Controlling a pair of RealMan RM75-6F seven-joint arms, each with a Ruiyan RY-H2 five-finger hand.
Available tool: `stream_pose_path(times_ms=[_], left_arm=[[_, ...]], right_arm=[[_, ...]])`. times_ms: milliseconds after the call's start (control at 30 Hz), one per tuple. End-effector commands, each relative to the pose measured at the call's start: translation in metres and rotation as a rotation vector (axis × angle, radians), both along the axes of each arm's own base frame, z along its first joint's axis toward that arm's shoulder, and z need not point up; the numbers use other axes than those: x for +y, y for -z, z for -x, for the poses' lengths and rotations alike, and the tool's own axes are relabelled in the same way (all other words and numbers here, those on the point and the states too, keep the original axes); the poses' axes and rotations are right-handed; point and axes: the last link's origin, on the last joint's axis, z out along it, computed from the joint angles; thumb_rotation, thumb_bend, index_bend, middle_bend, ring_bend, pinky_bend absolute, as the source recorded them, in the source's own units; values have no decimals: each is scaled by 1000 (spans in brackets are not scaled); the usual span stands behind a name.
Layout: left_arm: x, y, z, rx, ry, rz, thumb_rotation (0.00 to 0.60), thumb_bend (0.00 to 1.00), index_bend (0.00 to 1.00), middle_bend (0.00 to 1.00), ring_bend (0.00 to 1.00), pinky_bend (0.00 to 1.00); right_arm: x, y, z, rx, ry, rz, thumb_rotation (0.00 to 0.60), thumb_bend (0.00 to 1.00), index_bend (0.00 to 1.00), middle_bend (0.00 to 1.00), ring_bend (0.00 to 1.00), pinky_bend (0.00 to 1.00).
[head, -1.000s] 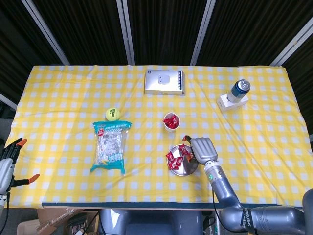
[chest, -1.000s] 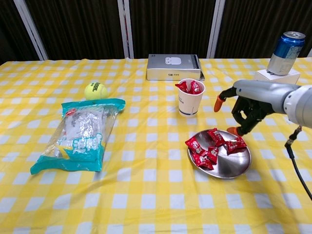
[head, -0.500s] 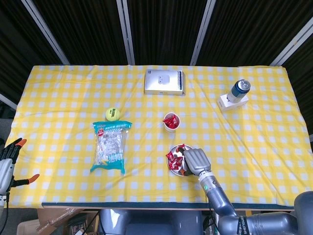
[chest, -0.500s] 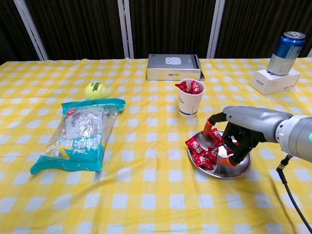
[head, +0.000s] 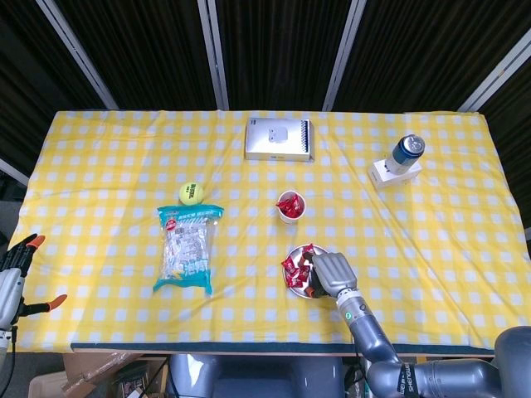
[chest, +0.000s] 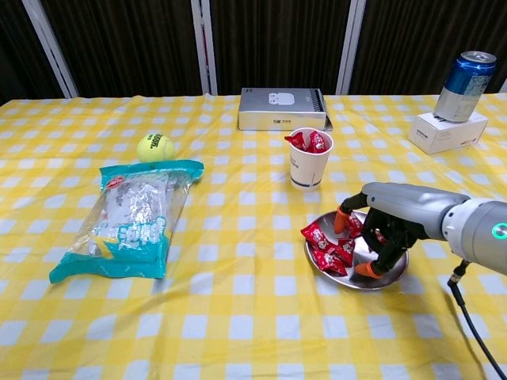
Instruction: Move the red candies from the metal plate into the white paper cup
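Red candies [chest: 326,246] lie clustered on the left part of the metal plate [chest: 394,271], which sits just in front of the white paper cup [chest: 308,168] that already holds a few, so the carry between them is short. The right hand [chest: 382,229] is lowered over the plate with fingers curled down around a candy, though whether it has closed on one I cannot tell. The left hand [head: 12,269] waits off the table's near left edge, fingers apart and holding nothing, out of the way.

one paper cup [chest: 307,161], one metal plate [chest: 348,276], one tennis ball [chest: 156,147], one can [chest: 465,76]
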Motion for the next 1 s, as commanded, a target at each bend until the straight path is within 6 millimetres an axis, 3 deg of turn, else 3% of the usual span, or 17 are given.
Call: stream_pose_path(times_ms=[33,300,500,667,867,1000], left_arm=[[0,0,0,0,-2,0,600,6,0,0,0,0],[1,0,0,-1,-8,-2,600,6,0,0,0,0],[1,0,0,-3,-9,-1,600,6,0,0,0,0],[1,-1,1,-4,-10,-1,600,6,0,0,0,0],[1,-1,2,-8,-10,0,600,6,0,0,0,0],[1,-1,2,-11,-10,2,600,6,0,0,0,0]], right_arm=[[-1,3,1,-5,4,-1,600,322,386,752,797,1000],[-6,9,5,-16,20,2,600,332,471,752,797,1000],[-6,15,7,-25,28,-9,600,542,592,752,797,1000],[-6,16,7,-35,27,-5,600,610,607,752,797,1000],[-11,6,1,-56,13,25,600,609,607,752,797,1000],[-23,-12,-8,-78,-6,78,600,610,607,752,797,1000]])
